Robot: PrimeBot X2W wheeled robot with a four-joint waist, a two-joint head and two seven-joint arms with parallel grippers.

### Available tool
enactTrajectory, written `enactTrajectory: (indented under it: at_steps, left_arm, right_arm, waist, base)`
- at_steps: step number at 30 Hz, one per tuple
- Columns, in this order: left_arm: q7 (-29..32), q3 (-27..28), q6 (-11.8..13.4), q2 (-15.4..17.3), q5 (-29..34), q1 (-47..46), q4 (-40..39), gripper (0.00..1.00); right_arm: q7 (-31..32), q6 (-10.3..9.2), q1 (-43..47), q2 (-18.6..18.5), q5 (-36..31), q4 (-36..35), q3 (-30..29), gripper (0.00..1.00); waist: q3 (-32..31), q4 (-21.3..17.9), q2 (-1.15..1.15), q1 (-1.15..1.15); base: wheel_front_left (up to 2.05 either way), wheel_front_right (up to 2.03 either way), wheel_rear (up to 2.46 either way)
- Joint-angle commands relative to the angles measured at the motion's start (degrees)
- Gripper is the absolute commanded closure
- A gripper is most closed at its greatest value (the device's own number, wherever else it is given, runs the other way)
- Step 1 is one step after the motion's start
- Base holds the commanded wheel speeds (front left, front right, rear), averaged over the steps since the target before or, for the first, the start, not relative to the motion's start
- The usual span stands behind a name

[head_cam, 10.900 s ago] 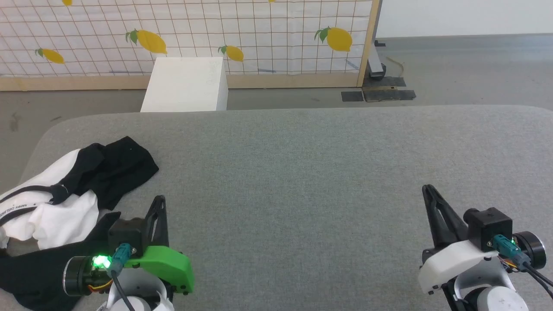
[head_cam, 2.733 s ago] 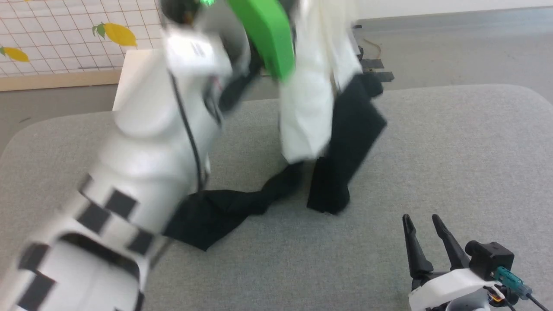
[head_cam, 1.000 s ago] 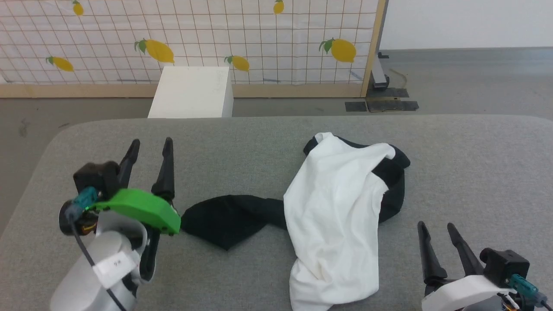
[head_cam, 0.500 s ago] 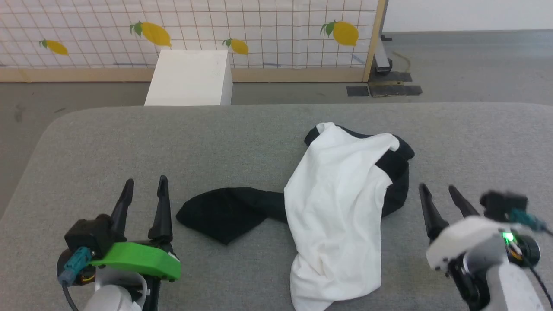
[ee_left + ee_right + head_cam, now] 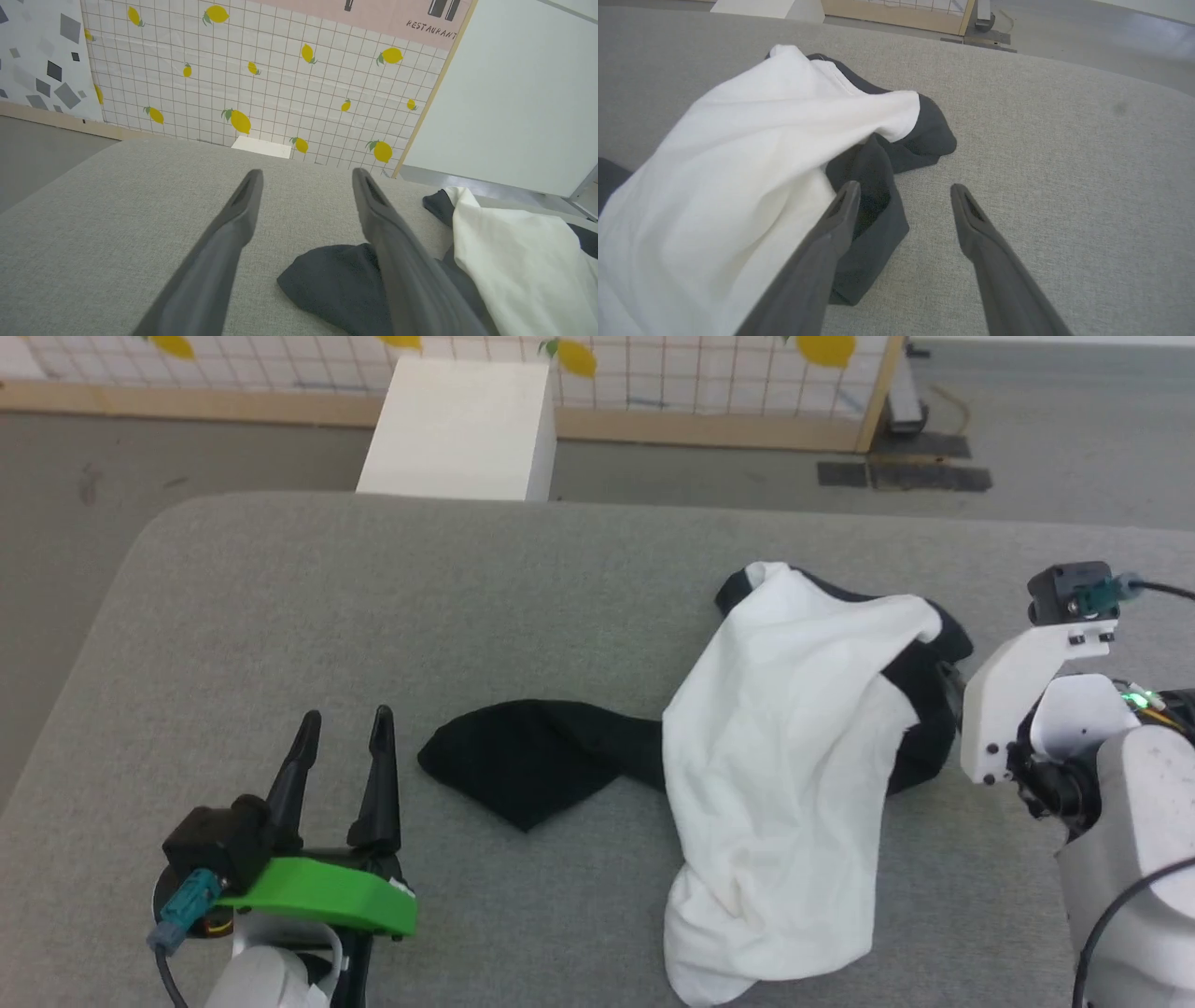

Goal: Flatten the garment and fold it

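**Spotter:** Where's the garment [image 5: 775, 728] from where you sit?

**Operator:** On my head view it lies bunched on the grey-covered table [image 5: 373, 597], right of the middle. The white body is draped in a long heap running toward the near edge. One black sleeve [image 5: 523, 761] sticks out flat to the left, and more black fabric shows along the far and right edges. It isn't flat and it isn't folded.

**Spotter:** And your left gripper [image 5: 345, 714]?

**Operator:** It's at the lower left with its two fingers spread wide and nothing between them. It sits just left of that black sleeve, clear of it. On its wrist view the sleeve tip shows in the gap between the fingers, and the sleeve runs on behind the right-hand one.

**Spotter:** Right gripper [image 5: 904, 185]?

**Operator:** Also wide apart and holding nothing. It's at the garment's right edge. On my right wrist view one finger lies over the black fabric there and the other over bare table. I can't tell whether the first one actually touches the cloth.

**Spotter:** Anything else in view?

**Operator:** A white box [image 5: 457, 429] on the floor beyond the table, and a lemon-printed grid panel [image 5: 261, 93] behind it.
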Motion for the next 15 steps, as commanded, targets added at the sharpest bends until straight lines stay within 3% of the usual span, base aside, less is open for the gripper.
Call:
enactTrajectory:
  at_steps: [1,11,12,13,14,15]
  left_arm:
    - [-0.2,0.3,-0.6,-0.6,0.9,-1.2,0.0,0.0]
    - [-0.2,3.1,-3.8,-3.4,3.5,-2.9,1.1,0.0]
    - [-0.2,3.4,-4.1,-3.6,3.8,-3.0,1.3,0.0]
    - [-0.2,3.6,-4.2,-3.8,4.0,-3.0,1.4,0.0]
    - [-0.2,3.8,-4.4,-4.0,4.2,-3.1,1.7,0.0]
    - [-0.2,4.1,-4.6,-4.2,4.4,-3.1,1.9,0.0]
  right_arm:
    - [1.5,-0.08,-1.0,-0.6,-1.0,0.6,0.5,0.0]
    - [8.0,-0.08,-2.0,-1.3,-2.4,2.6,2.6,0.0]
    - [8.4,-0.08,-2.0,-1.1,-2.6,2.8,2.4,0.11]
    - [8.2,-0.08,-2.0,-0.9,-2.7,2.7,2.1,0.58]
    - [8.1,-0.08,-2.1,-0.7,-3.0,2.8,1.7,0.97]
    - [8.0,-0.08,-2.1,-0.5,-3.1,2.8,1.5,1.0]
  waist:
    - [2.7,2.4,0.0,0.0]
    - [5.5,3.9,0.0,0.0]
    - [5.5,3.9,0.0,0.0]
    - [5.5,3.8,0.0,0.0]
    - [5.5,3.7,0.0,0.0]
    - [5.3,3.5,0.0,0.0]
  base:
    - [0.0,0.0,0.0]
    - [0.0,0.0,0.0]
    - [0.0,0.0,0.0]
    - [0.0,0.0,0.0]
    - [0.0,0.0,0.0]
    - [0.0,0.0,0.0]
